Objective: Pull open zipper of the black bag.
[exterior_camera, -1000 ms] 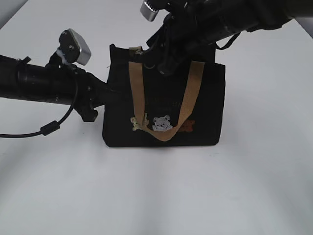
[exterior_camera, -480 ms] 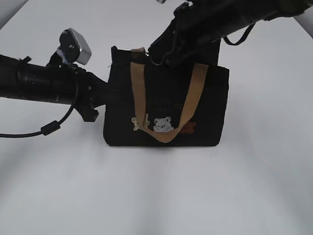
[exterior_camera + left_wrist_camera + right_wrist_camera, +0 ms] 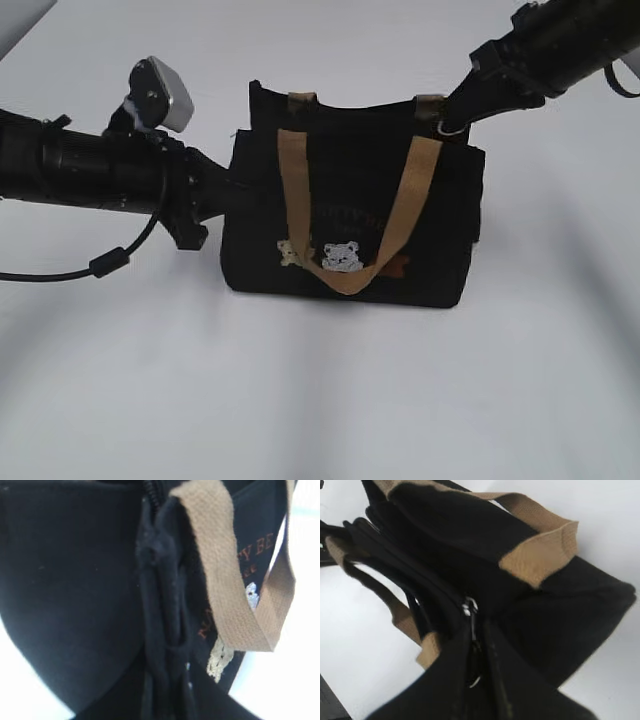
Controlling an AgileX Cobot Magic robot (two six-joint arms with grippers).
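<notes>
Tabletop (image 3: 320, 400), white and flat, carries the black bag (image 3: 350, 215), which stands upright at the centre of the exterior view with its cartoon bear patches (image 3: 342, 257) facing the camera. Left arm (image 3: 90, 170) enters from 9 o'clock and ends at the bag's left side panel; the left gripper (image 3: 225, 192) presses against the fabric there, jaws nearly together, and its wrist view shows a bunched fold of black cloth (image 3: 160, 605) running down the middle of the frame, apparently pinched. Right arm (image 3: 550, 50) enters from 1 o'clock. The right gripper (image 3: 450, 118) sits at the bag's top right corner with its jaws narrow around the ring pull of the zipper (image 3: 470, 611). Two tan handles (image 3: 400, 215) hang over the front and rear panels. In the right wrist view the zip line runs up and left from the silver ring toward 10 o'clock. How far the zipper stands open cannot be told.
</notes>
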